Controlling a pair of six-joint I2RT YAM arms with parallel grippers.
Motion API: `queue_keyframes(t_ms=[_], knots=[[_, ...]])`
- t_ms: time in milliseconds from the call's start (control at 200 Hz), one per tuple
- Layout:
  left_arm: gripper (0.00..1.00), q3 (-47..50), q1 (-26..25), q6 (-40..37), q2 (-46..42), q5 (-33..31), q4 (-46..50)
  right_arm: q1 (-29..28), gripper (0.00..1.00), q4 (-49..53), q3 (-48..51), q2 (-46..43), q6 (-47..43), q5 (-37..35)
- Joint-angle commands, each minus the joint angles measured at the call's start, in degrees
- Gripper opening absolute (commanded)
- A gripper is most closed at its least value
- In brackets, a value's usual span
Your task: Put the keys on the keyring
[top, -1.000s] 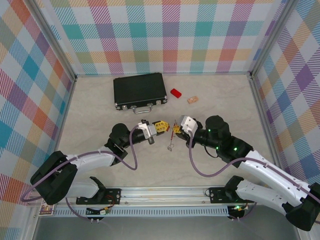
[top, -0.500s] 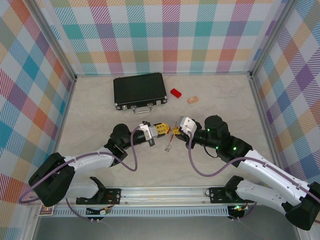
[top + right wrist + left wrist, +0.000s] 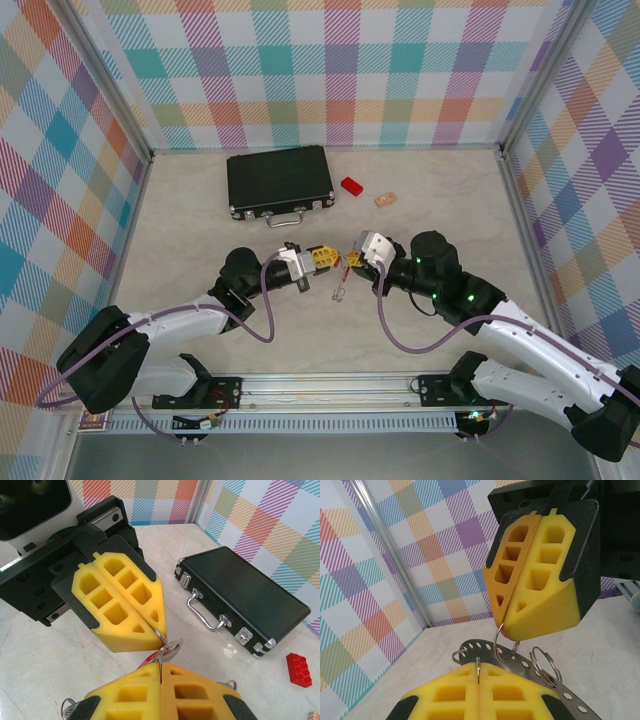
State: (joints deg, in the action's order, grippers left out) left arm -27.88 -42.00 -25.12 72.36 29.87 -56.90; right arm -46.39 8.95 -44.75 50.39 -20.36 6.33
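- Marble surface, near side of black case point(image 3: 279, 181): my left hand point(image 3: 328, 258) pinched shut on keyring point(image 3: 472, 644) wire, right hand point(image 3: 352, 256) pinched shut on another keyring loop.
- Risk: misaligned tips, key slips, drops.

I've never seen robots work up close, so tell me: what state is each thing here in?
left gripper: shut, pinching a loop of the keyring.
right gripper: shut, pinching another loop.
keyring: held between both grippers.
key: dangling between the grippers; threaded or not, unclear.
black case: closed, lying flat.
red block: lying loose, untouched.
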Motion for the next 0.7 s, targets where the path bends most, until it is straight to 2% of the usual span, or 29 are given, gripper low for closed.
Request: queue_keyframes(t_ms=[0,480,695], knots=[[0.0,0.2,-0.6,-0.3,-1.5,0.0,-1.2,0.4,0.0,-1.0,-1.2,-0.9,-0.3,-0.8],[0.0,0.4,-1.1,-0.5,-2.0,0.7,-1.2,0.4,0.0,-0.6,-2.5,-0.3,1.7,3.5],[0.0,0.5,-1.3,-1.5,-2.2,-0.1,-0.9,0.4,0.0,-0.3,-2.9,0.0,1.8,3.2]])
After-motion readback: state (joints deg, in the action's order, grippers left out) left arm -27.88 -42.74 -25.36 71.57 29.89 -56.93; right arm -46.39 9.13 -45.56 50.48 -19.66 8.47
